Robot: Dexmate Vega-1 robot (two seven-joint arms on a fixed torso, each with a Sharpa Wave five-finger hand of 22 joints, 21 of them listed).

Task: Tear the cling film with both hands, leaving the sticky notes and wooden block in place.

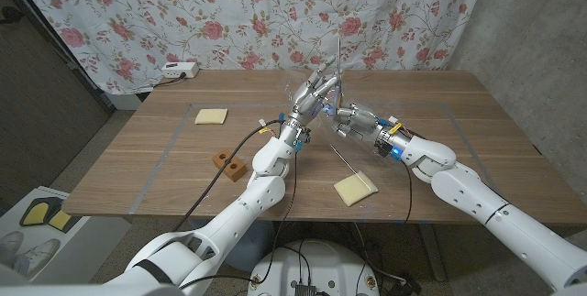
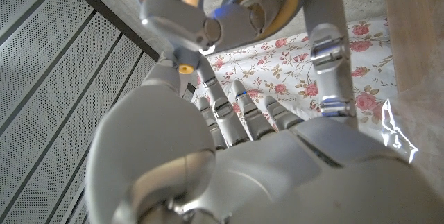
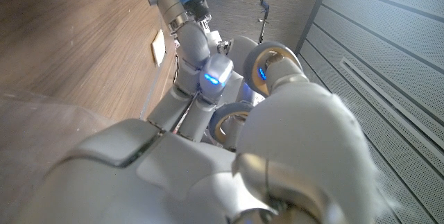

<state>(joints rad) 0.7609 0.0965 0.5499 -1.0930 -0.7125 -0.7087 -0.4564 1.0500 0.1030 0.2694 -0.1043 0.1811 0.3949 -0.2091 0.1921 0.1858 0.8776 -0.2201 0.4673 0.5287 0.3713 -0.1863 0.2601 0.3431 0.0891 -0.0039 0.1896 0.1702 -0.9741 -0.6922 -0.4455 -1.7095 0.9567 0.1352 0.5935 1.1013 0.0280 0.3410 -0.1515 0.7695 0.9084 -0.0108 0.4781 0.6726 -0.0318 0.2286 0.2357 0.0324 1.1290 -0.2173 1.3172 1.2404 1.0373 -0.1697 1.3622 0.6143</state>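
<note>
Both hands are raised over the middle of the table. My left hand (image 1: 315, 93) points up and is at a pair of scissors whose blades stand up above its fingers. My right hand (image 1: 353, 120) is close beside it, lower and to the right, fingers curled on the scissors' handles. The cling film shows as a shiny crinkled edge (image 2: 395, 135) past my left hand (image 2: 277, 161), and as a hazy layer (image 3: 48, 120) beside my right hand (image 3: 208, 168). The wooden block (image 1: 229, 163) lies front left. One yellow sticky note pad (image 1: 211, 115) lies at the left, another (image 1: 354, 188) near the front.
A white power strip (image 1: 179, 70) sits at the table's far left edge, in front of the floral curtain (image 1: 229, 12). A thin pale line (image 1: 344, 157) lies on the wood below my right hand. My left arm's cable (image 1: 225, 163) hangs just above the block.
</note>
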